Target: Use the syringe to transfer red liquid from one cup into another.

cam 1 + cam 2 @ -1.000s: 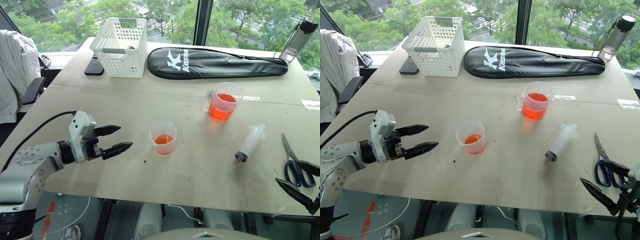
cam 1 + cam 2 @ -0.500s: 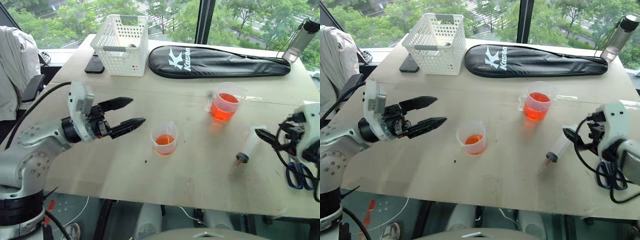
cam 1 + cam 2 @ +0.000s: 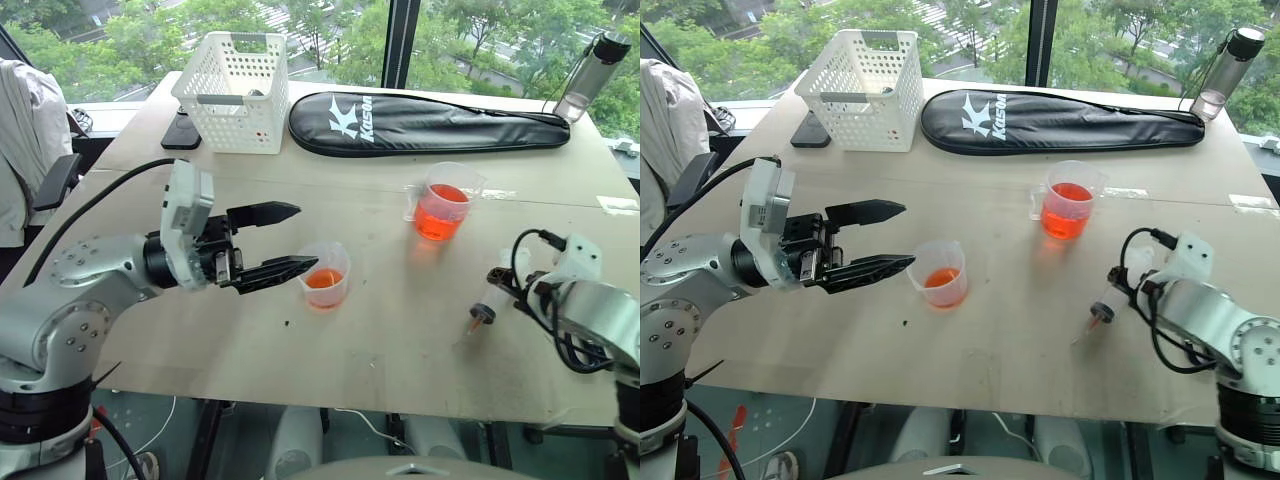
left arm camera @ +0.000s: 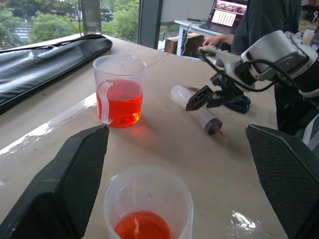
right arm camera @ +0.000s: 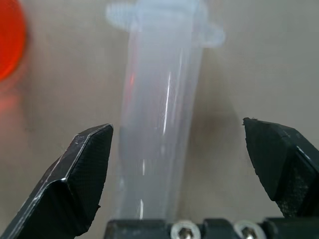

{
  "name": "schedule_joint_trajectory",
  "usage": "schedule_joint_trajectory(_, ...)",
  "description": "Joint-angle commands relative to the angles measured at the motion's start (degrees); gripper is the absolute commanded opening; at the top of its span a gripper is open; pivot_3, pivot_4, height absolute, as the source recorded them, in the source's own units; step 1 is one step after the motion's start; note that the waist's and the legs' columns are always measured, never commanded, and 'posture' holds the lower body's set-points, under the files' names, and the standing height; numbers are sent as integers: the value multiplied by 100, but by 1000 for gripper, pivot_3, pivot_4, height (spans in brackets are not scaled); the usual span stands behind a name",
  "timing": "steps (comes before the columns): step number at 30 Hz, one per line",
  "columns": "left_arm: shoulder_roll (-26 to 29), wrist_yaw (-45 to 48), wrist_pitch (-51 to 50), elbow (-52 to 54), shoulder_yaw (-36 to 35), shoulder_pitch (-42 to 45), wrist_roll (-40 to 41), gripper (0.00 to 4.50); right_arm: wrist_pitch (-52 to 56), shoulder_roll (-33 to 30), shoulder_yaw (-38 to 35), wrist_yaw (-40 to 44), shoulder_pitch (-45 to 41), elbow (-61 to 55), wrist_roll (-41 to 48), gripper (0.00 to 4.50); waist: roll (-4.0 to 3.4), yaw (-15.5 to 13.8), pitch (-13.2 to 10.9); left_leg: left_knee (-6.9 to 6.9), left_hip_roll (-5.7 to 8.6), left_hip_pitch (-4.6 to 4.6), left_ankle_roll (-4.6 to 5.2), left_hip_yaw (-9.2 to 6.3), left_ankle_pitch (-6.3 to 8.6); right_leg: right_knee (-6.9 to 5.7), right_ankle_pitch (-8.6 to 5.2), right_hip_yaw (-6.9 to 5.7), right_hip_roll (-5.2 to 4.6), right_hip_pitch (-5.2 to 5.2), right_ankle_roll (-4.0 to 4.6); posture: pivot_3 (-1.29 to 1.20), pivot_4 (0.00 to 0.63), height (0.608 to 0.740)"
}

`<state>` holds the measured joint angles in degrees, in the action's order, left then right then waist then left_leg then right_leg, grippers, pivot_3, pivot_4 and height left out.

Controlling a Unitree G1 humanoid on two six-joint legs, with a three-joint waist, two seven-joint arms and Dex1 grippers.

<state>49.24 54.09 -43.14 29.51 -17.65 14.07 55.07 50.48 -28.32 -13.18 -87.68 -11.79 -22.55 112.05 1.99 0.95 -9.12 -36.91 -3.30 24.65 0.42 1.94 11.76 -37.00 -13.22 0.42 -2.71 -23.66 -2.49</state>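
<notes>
The syringe (image 3: 483, 311) lies on the table at the right, nozzle toward the front edge. My right gripper (image 5: 174, 127) is open, one finger on each side of its clear barrel (image 5: 162, 114), not touching it. The taller handled cup (image 3: 443, 203), about half full of red liquid (image 4: 119, 102), stands behind the syringe. The small handleless cup (image 3: 325, 274) near the table's middle holds a little red liquid (image 4: 143, 226). My left gripper (image 3: 308, 236) points level at it from the left, open, its lower fingertip close to the cup's rim.
A white basket (image 3: 238, 88), a dark phone (image 3: 184, 130), a black racket bag (image 3: 425, 112) and a bottle (image 3: 588, 78) line the far side of the table. Blue scissors (image 4: 240, 104) lie beyond the syringe. A person (image 4: 261, 20) sits at a laptop further off.
My left gripper rose and swung right, up to the small cup. My right arm came in from the table's right edge and set its open fingers around the syringe.
</notes>
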Motion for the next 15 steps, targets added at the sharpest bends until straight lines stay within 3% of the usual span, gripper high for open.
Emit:
schedule_joint_trajectory(1,43,-48,40,226,-100,-21,139,4461,-288,166,40,-476,-341,-161,95,4500,-1,-1,0,-2,0,0,0,3,0,0,0,12,5,0,0,0,150,724)
schedule_joint_trajectory(6,60,-95,50,262,-103,-83,171,4461,-132,148,69,-482,-651,329,95,4500,-1,-24,0,-4,4,7,0,7,0,4,0,30,7,0,1,0,150,724)
schedule_joint_trajectory(9,56,-115,53,297,-104,-123,186,4500,212,15,-8,-482,-806,719,95,3708,-2,-13,0,-3,4,6,0,8,0,4,0,33,7,-1,1,0,150,724)
schedule_joint_trajectory(13,44,-112,72,303,-97,-156,190,4500,896,-143,-122,-187,-819,1288,95,1748,0,-18,4,-3,4,5,1,7,0,4,0,32,8,0,2,0,150,724)
schedule_joint_trajectory(15,40,-108,88,288,-87,-155,182,4500,1226,-329,-135,139,-834,1586,95,1435,4,-16,6,-4,4,4,1,6,0,4,0,32,9,2,2,0,150,724)
